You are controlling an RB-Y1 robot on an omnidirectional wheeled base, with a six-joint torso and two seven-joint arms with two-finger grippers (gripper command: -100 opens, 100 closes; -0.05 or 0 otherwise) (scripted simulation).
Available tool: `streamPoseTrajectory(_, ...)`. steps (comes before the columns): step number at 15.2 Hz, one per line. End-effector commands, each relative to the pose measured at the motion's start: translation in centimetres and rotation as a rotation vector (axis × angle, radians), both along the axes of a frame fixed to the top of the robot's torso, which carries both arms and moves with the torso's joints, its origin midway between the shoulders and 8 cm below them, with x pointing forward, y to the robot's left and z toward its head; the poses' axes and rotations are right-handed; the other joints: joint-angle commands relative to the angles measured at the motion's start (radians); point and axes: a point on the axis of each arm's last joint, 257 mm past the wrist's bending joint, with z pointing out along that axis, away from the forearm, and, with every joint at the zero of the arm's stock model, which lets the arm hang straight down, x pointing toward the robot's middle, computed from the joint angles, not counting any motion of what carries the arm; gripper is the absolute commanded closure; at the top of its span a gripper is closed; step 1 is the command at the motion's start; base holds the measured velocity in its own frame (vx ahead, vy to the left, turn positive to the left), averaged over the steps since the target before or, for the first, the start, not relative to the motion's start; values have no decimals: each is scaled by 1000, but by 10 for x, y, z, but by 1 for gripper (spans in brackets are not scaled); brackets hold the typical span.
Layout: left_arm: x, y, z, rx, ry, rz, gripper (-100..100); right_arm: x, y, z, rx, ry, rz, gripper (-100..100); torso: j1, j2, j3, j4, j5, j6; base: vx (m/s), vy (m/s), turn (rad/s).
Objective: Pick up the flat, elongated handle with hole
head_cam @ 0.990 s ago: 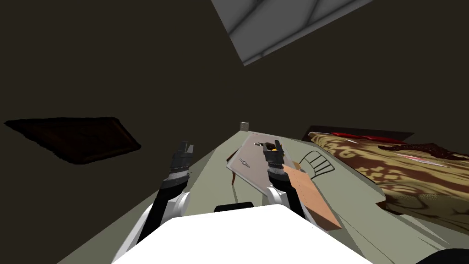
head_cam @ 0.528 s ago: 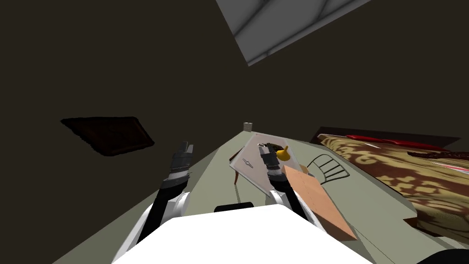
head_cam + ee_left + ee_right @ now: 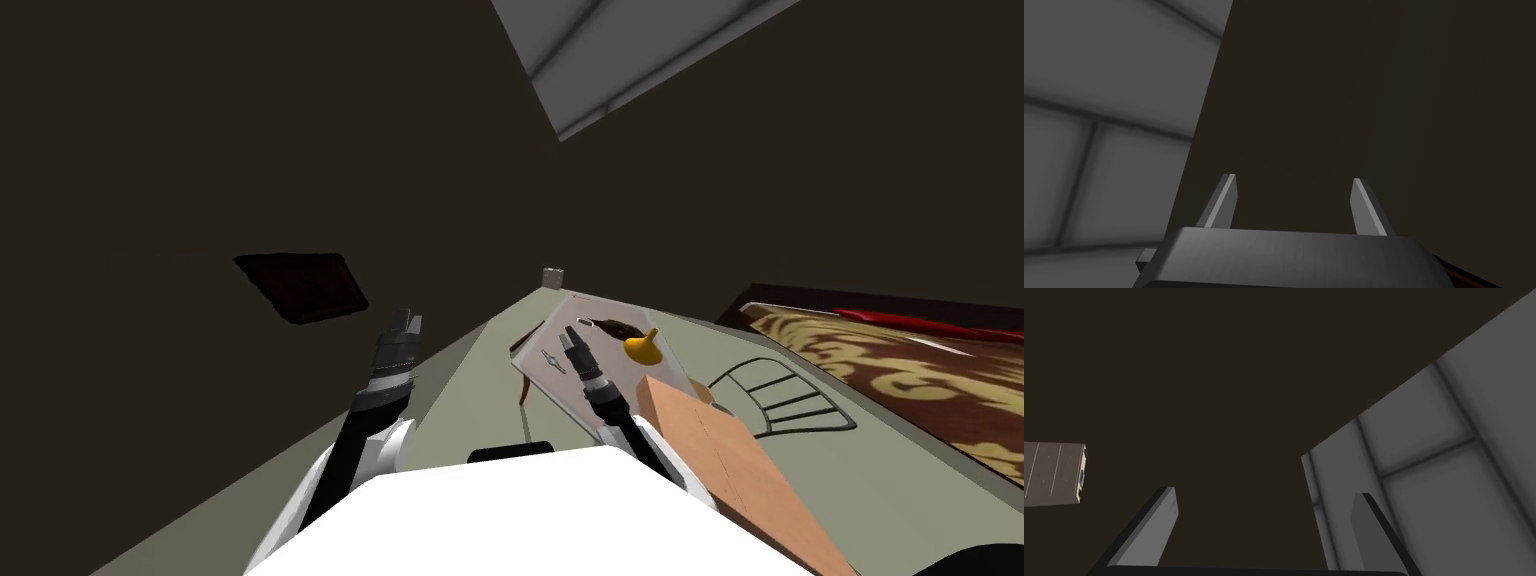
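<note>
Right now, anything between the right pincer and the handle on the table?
Nothing visible. The open right pincer is still short of the table, and the handle lies on bare tabletop just to its left. The yellow object sits on the other side.

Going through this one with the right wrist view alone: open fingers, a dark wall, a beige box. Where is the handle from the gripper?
Observer: In the head view the right gripper is held up short of a table; the handle lies flat on it, just left of that arm.
Operator: Anything else on the table?
Observer: A yellow thing and a dark brown one, to the arm's right.
Operator: And the left arm?
Observer: The left gripper is left of the table, fingers open.
</note>
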Motion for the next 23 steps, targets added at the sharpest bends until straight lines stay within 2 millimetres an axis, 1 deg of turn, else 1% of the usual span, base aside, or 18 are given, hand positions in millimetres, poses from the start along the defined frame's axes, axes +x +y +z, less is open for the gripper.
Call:
streamPoseTrajectory(1, 0, 0, 0, 0, 0, 0, 0, 3, 0, -15, -45, 37, 6, -100, 0, 0, 0, 0, 0, 0, 37, 26, 189)
streamPoseTrajectory(2, 0, 0, 0, 0, 0, 0, 0, 5, -1, -38, -100, 84, 14, -100, 0, 0, 0, 0, 0, 0, 41, 29, 213)
streamPoseTrajectory(3, 0, 0, 0, 0, 0, 0, 0, 5, -1, -38, -101, 84, 14, -100, 0, 0, 0, 0, 0, 0, 45, 23, 161)
streamPoseTrajectory(4, 0, 0, 0, 0, 0, 0, 0, 6, -4, -62, -152, 133, 20, -100, 0, 0, 0, 0, 0, 0, 55, 28, 202)
streamPoseTrajectory(5, 0, 0, 0, 0, 0, 0, 0, 6, -3, -62, -159, 133, 21, -100, 0, -1, 0, 0, 0, 0, 57, 27, 196)
streamPoseTrajectory(6, 0, 0, 0, 0, 0, 0, 0, 6, -7, -85, -209, 179, 28, -100, 0, -1, -1, 0, 0, 0, 57, 29, 261)
streamPoseTrajectory(7, 0, 0, 0, 0, 0, 0, 0, 6, -7, -87, -217, 184, 28, -100, 0, -1, -1, 0, 0, 0, 49, 22, 207)
streamPoseTrajectory(8, 0, 0, 0, 0, 0, 0, 0, 5, -11, -107, -264, 225, 35, -100, 0, -1, -1, 0, 0, 0, 52, 25, 259)
streamPoseTrajectory(9, 0, 0, 0, 0, 0, 0, 0, 4, -12, -113, -276, 236, 34, -100, 0, -1, -1, 0, 0, 0, 54, 21, 202)
streamPoseTrajectory(10, 0, 0, 0, 0, 0, 0, 0, 2, -17, -132, -319, 276, 41, -100, 0, -1, -1, 0, 0, 0, 60, 24, 213)
streamPoseTrajectory(11, 0, 0, 0, 0, 0, 0, 0, 1, -18, -139, -335, 289, 40, -100, 0, -1, -1, 0, 0, 0, 57, 18, 184)
streamPoseTrajectory(12, 0, 0, 0, 0, 0, 0, 0, -2, -25, -159, -379, 332, 46, -100, 0, -1, -1, 0, 0, 0, 63, 22, 264)
streamPoseTrajectory(13, 0, 0, 0, 0, 0, 0, 0, -4, -26, -166, -395, 344, 47, -100, 0, -2, -1, 0, 0, 0, 64, 11, 215)
streamPoseTrajectory(17, 0, 0, 0, 0, 0, 0, 0, -17, -46, -218, -511, 455, 59, -100, -1, -2, -1, 0, 0, 0, 69, 7, 236)
streamPoseTrajectory(18, 0, 0, 0, 0, 0, 0, 0, -17, -46, -219, -513, 455, 59, -100, -1, -2, -1, 0, 0, 0, 48, -1, 50)
streamPoseTrajectory(19, 0, 0, 0, 0, 0, 0, 0, -24, -56, -239, -561, 502, 65, -100, -1, -1, -1, 0, 0, 1, 51, 6, 177)
streamPoseTrajectory(20, 0, 0, 0, 0, 0, 0, 0, -26, -58, -244, -572, 512, 66, -100, -1, -1, -1, 0, 0, 0, 53, 5, 206)
streamPoseTrajectory(23, 0, 0, 0, 0, 0, 0, 0, -43, -81, -282, -664, 604, 77, -100, -1, -2, -1, 0, 0, 1, 69, 2, 245)
